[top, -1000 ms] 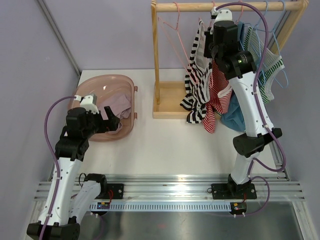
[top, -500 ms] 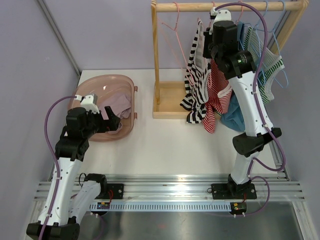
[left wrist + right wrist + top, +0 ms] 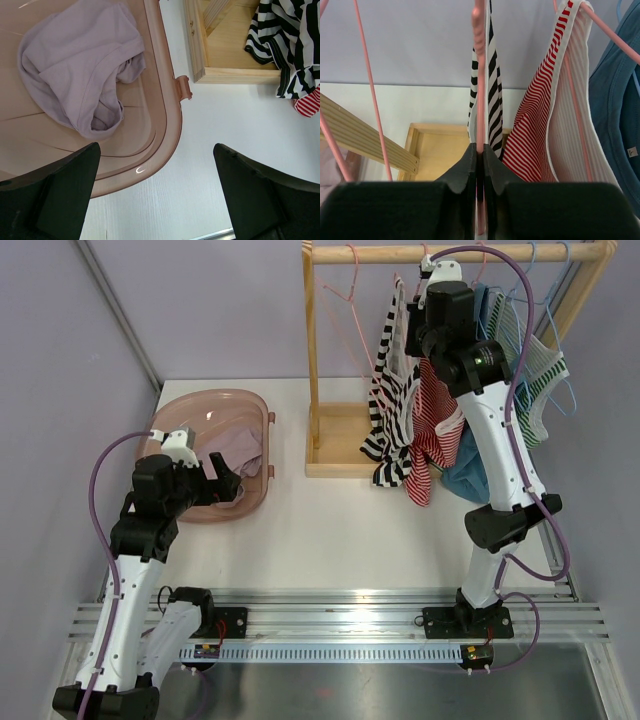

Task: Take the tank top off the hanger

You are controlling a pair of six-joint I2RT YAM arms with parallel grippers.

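Note:
A black-and-white striped tank top [image 3: 392,390] hangs on a pink hanger [image 3: 480,60] under the wooden rail [image 3: 460,252]. My right gripper [image 3: 428,300] is up at the rail and shut on the hanger's wire. In the right wrist view the jaws [image 3: 480,150] pinch the pink wire, and the striped top [image 3: 492,75] hangs just behind it. My left gripper [image 3: 225,485] is open and empty over the near right rim of the pink basket [image 3: 170,410]. In the left wrist view its fingers [image 3: 60,190] straddle the basket rim [image 3: 172,115] and the white table.
A lavender garment [image 3: 80,65] lies in the basket. A red-striped top [image 3: 435,420], a blue garment [image 3: 465,465] and a green-striped top [image 3: 540,380] hang to the right on the rack. An empty pink hanger [image 3: 360,310] hangs to the left. The rack's wooden base [image 3: 340,440] sits on the table.
My right gripper has barely moved, and the striped tank top hangs in about the same place. The left arm has not moved.

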